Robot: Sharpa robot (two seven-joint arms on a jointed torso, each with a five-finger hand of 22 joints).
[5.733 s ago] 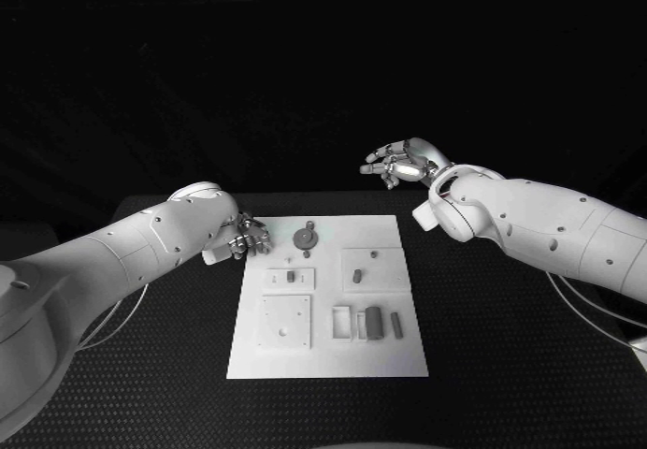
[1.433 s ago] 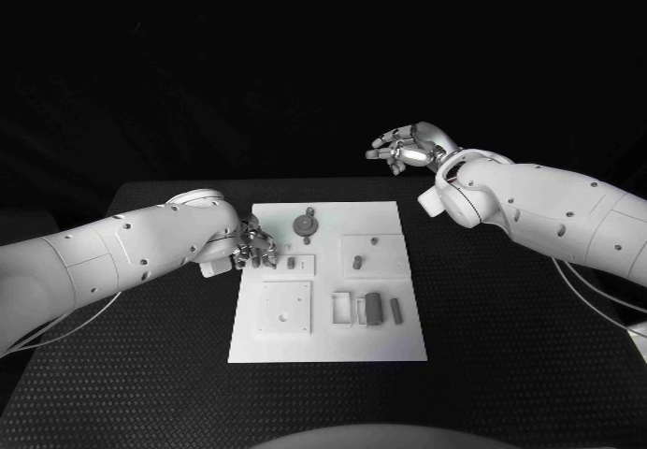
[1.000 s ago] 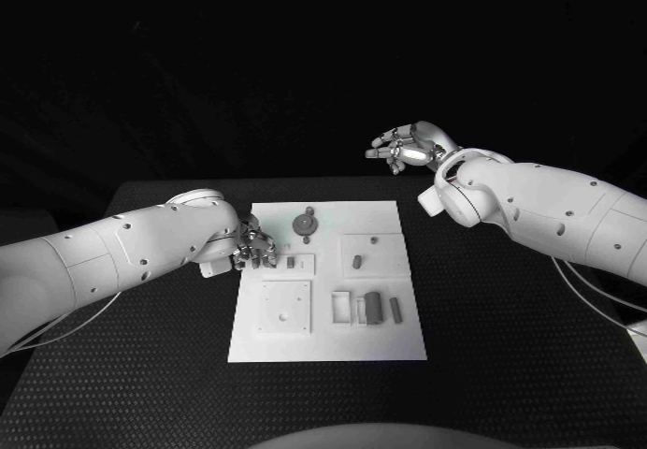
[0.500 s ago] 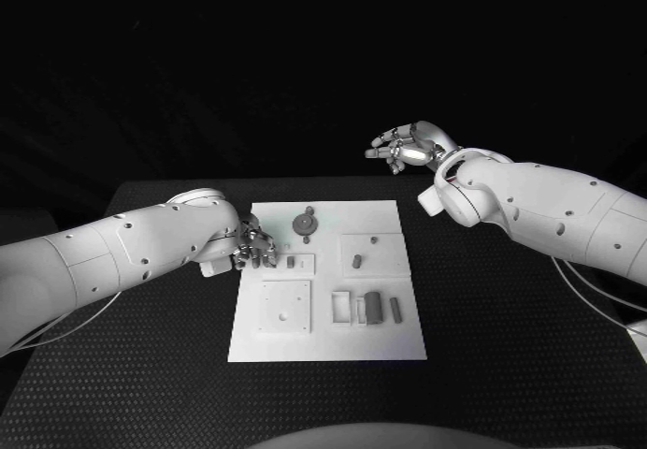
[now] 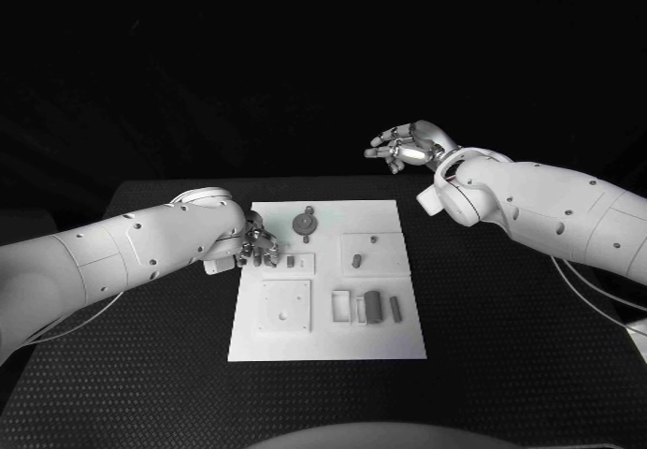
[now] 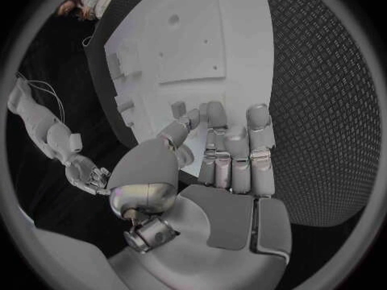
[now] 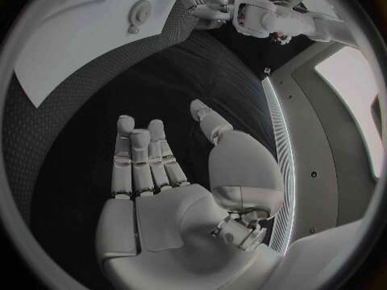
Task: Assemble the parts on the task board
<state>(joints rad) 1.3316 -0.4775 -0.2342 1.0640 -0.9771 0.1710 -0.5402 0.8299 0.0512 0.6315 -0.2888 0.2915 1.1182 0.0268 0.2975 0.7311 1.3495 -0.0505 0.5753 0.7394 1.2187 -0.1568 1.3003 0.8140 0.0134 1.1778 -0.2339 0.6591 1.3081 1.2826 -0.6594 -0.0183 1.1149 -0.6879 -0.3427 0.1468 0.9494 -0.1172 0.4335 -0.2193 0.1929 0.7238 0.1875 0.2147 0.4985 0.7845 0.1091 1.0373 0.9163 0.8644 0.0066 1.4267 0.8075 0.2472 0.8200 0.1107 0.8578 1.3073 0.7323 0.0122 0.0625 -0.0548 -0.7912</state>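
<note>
Task board (image 5: 328,341) long axis runs away from robot; left robot hand (image 5: 256,248) nearly closed, most likely on a small part; right robot hand (image 5: 405,148) empty, fingers apart.

- You get a dim head view: black surroundings, and the task board (image 5: 328,281) is the brightest surface, evenly lit from above.
- The left hand (image 5: 256,248) throws a soft shadow on the board's nine o'clock edge.
- Both wrist views bend straight edges hard toward the rim.
- In the right wrist view, a bright pale panel (image 7: 355,103) glares at three o'clock.
- Small parts look soft.
</note>
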